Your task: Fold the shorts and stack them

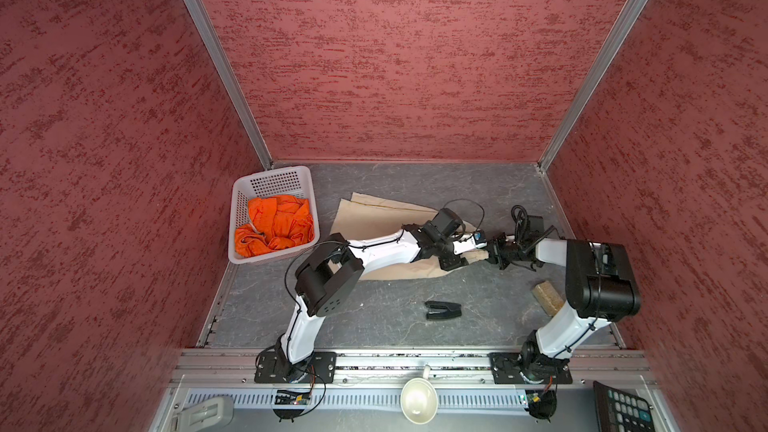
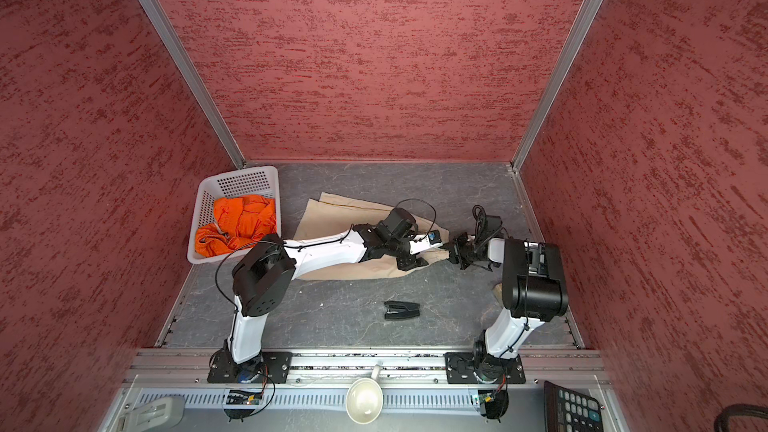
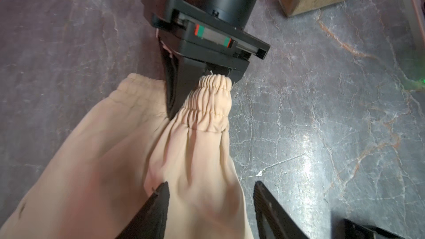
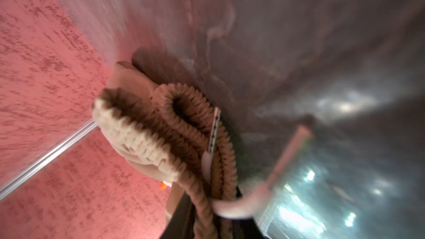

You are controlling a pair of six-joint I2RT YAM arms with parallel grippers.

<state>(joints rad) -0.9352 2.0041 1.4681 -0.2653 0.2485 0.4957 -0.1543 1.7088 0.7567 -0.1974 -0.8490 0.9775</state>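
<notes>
Beige shorts: flat on tabletop, long axis running from basket toward right tool.
Orange shorts: bunched in basket, well apart.
Left tool: jaws apart, holding nothing, over cloth just behind waistband.
Right tool: nearer; clamped on waistband end.

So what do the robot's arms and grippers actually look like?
The left arm and right arm have white shell links joined by bulky black joint housings, with black cables running along them. Each gripper is black with tapered wedge fingers: the left gripper and the right gripper, whose slide rail carries red-and-green marks.
</notes>
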